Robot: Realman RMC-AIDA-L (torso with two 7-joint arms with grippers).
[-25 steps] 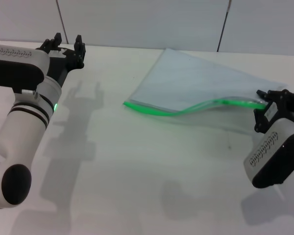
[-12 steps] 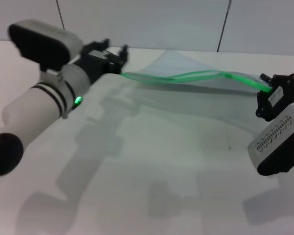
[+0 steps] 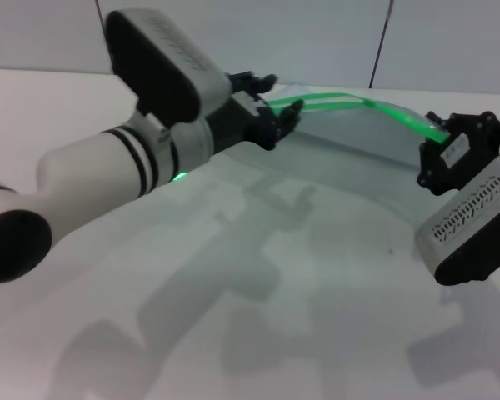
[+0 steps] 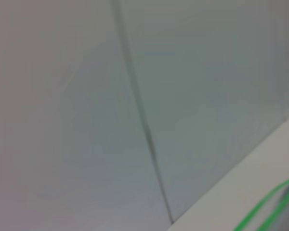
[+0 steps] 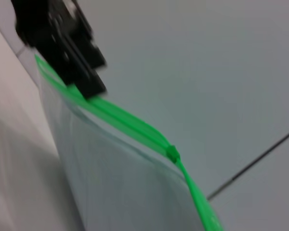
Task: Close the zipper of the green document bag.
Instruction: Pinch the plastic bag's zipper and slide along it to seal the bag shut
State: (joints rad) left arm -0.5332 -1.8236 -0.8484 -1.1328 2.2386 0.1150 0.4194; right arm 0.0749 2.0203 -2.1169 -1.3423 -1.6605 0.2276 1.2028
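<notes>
1. The left gripper [image 3: 271, 104] is open beside the left end of the zipper [image 3: 350, 103], not holding it.
2. The green document bag [image 3: 358, 133] hangs lifted between both arms, zipper edge uppermost.
3. The right gripper [image 3: 433, 137] is clamped on the zipper's right end; the slider tab [image 5: 172, 153] sits partway along the zipper, away from its fingers.

Before me spreads a white table [image 3: 258, 275], soft grey shadows across it. At twelve o'clock stands a pale grey panelled wall [image 3: 317, 37], dark seams dividing the panels.
</notes>
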